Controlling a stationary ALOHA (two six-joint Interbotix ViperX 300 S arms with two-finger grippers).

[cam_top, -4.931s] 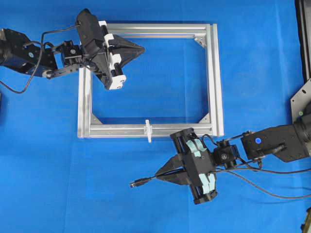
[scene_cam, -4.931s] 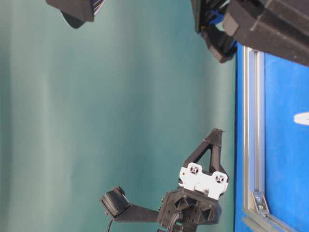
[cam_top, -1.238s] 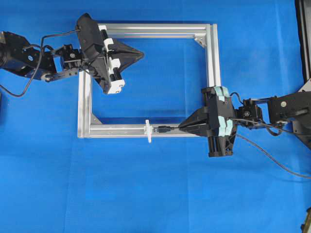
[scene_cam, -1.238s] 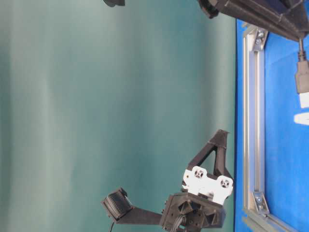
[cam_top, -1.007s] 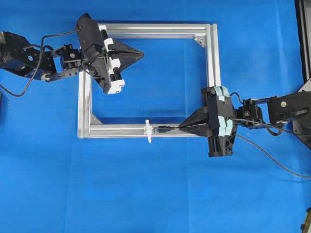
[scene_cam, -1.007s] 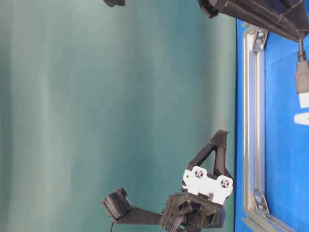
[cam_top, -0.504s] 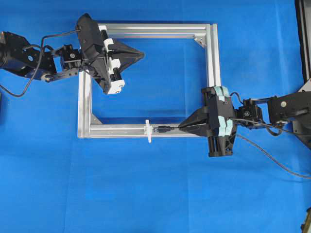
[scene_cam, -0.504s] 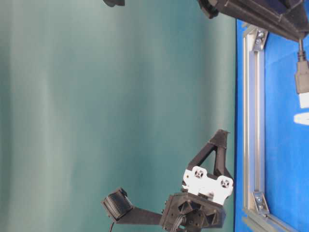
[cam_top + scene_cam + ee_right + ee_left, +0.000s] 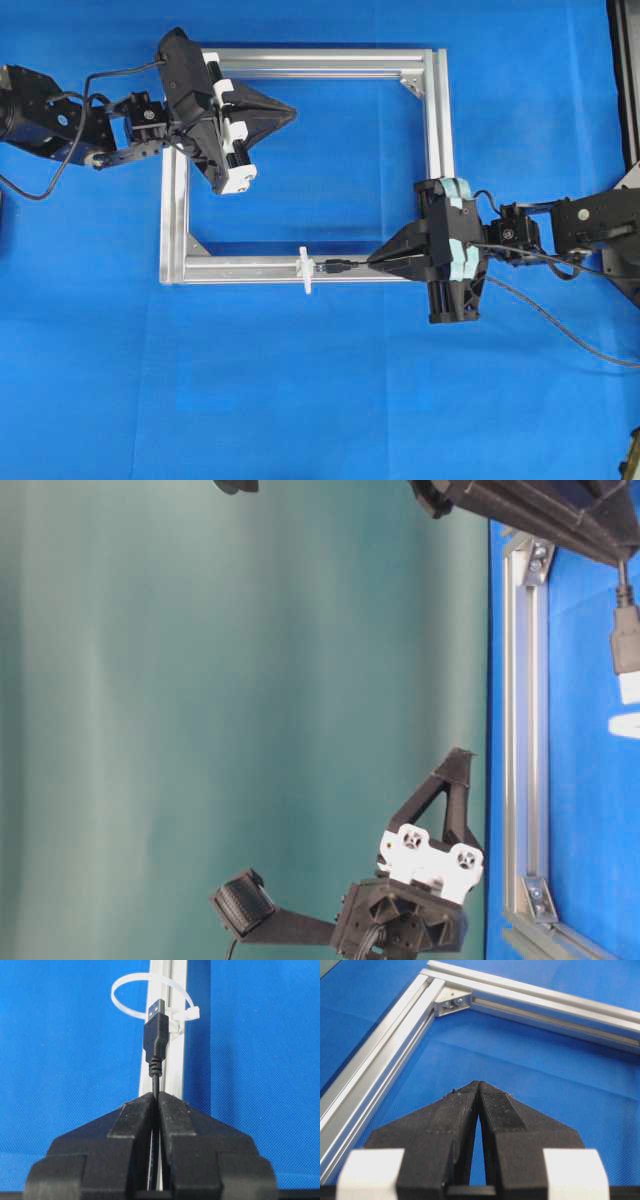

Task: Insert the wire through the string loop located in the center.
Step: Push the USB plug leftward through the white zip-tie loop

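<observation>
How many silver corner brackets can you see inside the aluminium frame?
3. One corner bracket sits at the top right of the overhead view, one at the bottom right, one at the bottom left. The left end effector may hide a fourth.

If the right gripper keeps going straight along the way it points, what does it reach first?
Likely the string loop: the right gripper holds the wire aimed along the frame bar, plug tip right at the loop opening. Depth between them is unclear.

One silver frame (image 9: 437,150) lies on the blue cloth, with one white string loop (image 9: 305,269) on its near bar. One wire (image 9: 345,266), two grippers: left gripper (image 9: 290,105), right gripper (image 9: 373,264)
</observation>
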